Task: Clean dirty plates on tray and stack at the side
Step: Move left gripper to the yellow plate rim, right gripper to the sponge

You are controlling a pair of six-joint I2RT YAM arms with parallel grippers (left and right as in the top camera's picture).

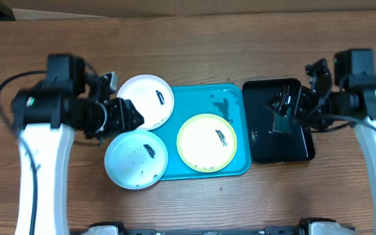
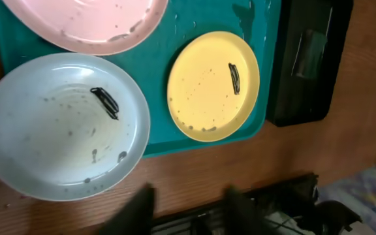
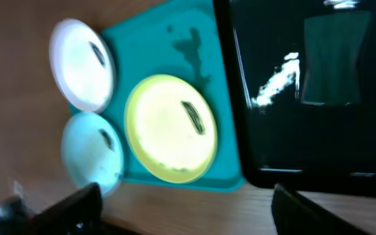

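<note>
The turquoise tray (image 1: pixel 230 108) lies mid-table. The yellow-green-rimmed plate (image 1: pixel 207 142) sits fully on it with a dark smear. The white plate (image 1: pixel 145 101) overhangs the tray's far left corner. The pale-blue-rimmed plate (image 1: pixel 136 158) overhangs its near left edge, smeared and speckled. My left gripper (image 1: pixel 126 116) is open and empty, above the gap between the white and blue plates; its fingers (image 2: pixel 191 207) frame bare wood in the left wrist view. My right gripper (image 1: pixel 286 108) is open and empty above the black tray; its fingers (image 3: pixel 185 205) spread wide in the right wrist view.
A smaller glossy black tray (image 1: pixel 278 147) stands just right of the turquoise tray, with a dark rectangular piece (image 3: pixel 331 59) lying in it. Wet spots mark the turquoise tray's far right part (image 1: pixel 222 99). Brown wooden table (image 1: pixel 240 46) surrounds everything.
</note>
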